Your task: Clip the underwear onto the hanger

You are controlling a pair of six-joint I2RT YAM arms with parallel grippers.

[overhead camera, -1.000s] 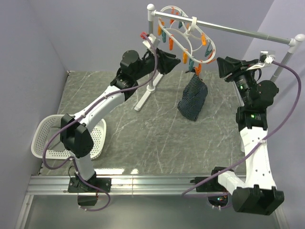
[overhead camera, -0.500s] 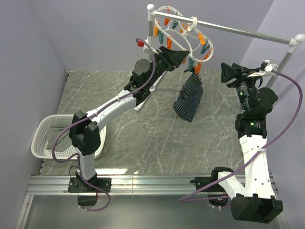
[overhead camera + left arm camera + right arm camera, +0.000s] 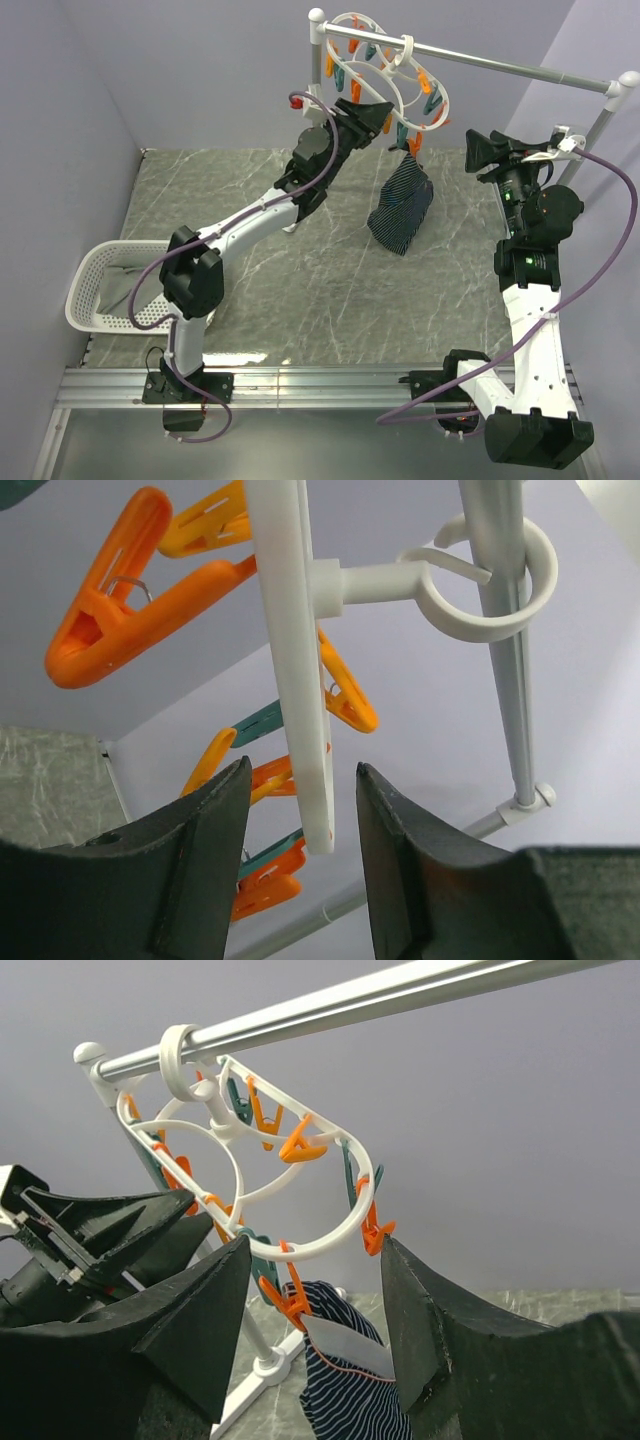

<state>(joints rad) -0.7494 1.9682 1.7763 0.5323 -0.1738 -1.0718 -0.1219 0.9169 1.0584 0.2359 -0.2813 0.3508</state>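
The white hanger (image 3: 404,48) hangs by its hook from the rail, with orange and teal pegs dangling below it. The navy striped underwear (image 3: 402,208) hangs from one orange peg (image 3: 291,1301) at its waistband and shows in the right wrist view (image 3: 360,1400). My left gripper (image 3: 375,115) is raised under the hanger and open. In the left wrist view the white ring (image 3: 285,630) passes between its fingertips without touching them. My right gripper (image 3: 482,150) is open to the right of the hanger. Its jaws frame the ring (image 3: 366,1192) and the underwear from a distance.
The grey metal rail (image 3: 500,62) spans two white posts, and its left post (image 3: 318,60) stands just behind my left arm. A white basket (image 3: 92,300) holding a grey-green cloth (image 3: 120,275) sits at the table's left edge.
My left arm has stretched right, bringing its open jaws around the hanger ring. My right gripper has pulled back slightly. The underwear has swung a little on its peg.
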